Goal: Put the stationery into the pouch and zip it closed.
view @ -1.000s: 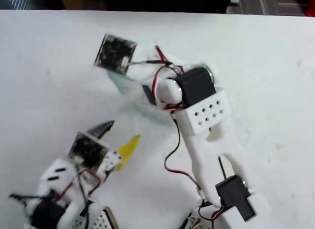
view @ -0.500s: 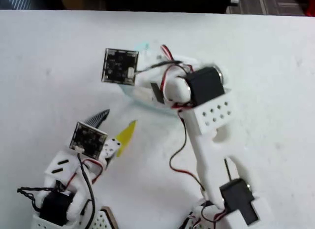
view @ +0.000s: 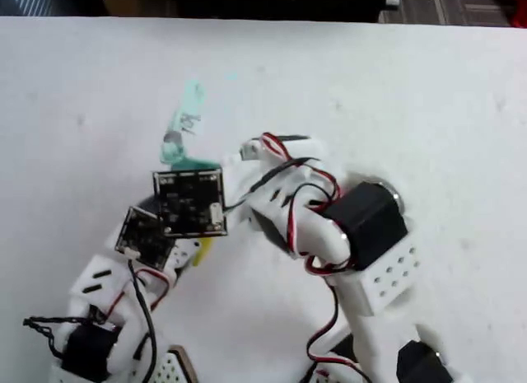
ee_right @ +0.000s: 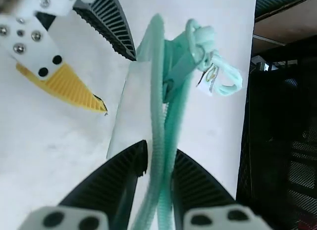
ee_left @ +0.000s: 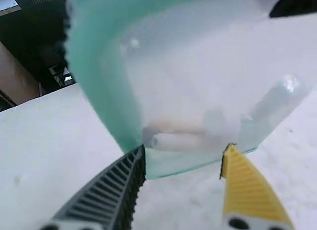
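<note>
Two hands engaged: right hand (ee_right: 159, 148) pinched narrow on pouch (view: 179, 140) zip edge, 11 o'clock of bench (view: 428, 86) centre; left hand (ee_left: 184, 148) wide, empty. Stationery (ee_left: 181, 141) looks inside, so zipping stage. Next: left clamps pouch, zip pulled shut.

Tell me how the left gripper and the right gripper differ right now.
Colour: the left gripper has one black finger and one yellow; the right gripper has two black ones. State: the left gripper is open at the end of the translucent teal-edged pouch; the right gripper is shut on its teal zipper edge. Both have ribbed fingers and are at the same pouch.
</note>
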Controlling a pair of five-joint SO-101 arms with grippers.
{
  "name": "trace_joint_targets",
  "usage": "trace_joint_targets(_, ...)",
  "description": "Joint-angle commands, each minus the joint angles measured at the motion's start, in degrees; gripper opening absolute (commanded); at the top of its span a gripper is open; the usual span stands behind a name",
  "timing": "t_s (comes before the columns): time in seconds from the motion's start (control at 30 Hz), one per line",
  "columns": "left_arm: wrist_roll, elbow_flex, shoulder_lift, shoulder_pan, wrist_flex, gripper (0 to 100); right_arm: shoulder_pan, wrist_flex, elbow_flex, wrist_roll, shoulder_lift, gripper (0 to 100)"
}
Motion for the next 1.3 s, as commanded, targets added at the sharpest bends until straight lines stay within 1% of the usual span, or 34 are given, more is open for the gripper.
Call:
trace_joint_targets(0.0,-1.05,-5.45,-0.04,-0.22,4.04,26,0.57,1.19,-0.44,1.85,-2.68,1.7)
trace_joint_targets(0.2,-1.49,-5.71,-0.04,-0.13,4.48,26,0.66,1.36,-0.26,7.03,-2.86,1.7)
trace_joint_targets(0.33,-1.49,-6.07,-0.04,-0.31,4.57,26,1.36,1.36,0.79,13.01,-4.62,1.7)
trace_joint_targets(0.4,-1.49,-8.53,-0.04,-0.40,6.77,26,3.56,1.36,2.37,16.53,-5.76,1.7)
trace_joint_targets(0.5,-1.49,-14.15,-0.04,0.04,11.78,26,6.46,1.36,4.31,19.25,-6.29,1.7)
trace_joint_targets(0.57,-1.49,-15.56,-0.13,0.92,12.57,26,6.81,1.36,6.42,19.52,-6.90,1.7)
trace_joint_targets(0.7,-1.58,-15.47,-0.13,6.20,12.57,26,1.89,1.36,10.64,19.52,-7.96,1.7)
trace_joint_targets(0.8,-1.58,-15.56,-0.13,8.04,12.92,26,-0.48,1.27,12.57,19.52,-9.10,1.7)
trace_joint_targets(0.93,-1.58,-15.38,-0.13,11.82,14.24,26,-1.01,1.19,12.48,19.52,-9.71,1.7)
trace_joint_targets(1.2,-1.14,-11.43,-0.13,17.36,13.36,26,-1.10,1.19,12.40,18.90,-9.71,1.8)
trace_joint_targets(1.27,-1.05,-11.25,-0.13,18.07,13.45,26,-1.10,1.01,12.22,16.70,-9.71,1.8)
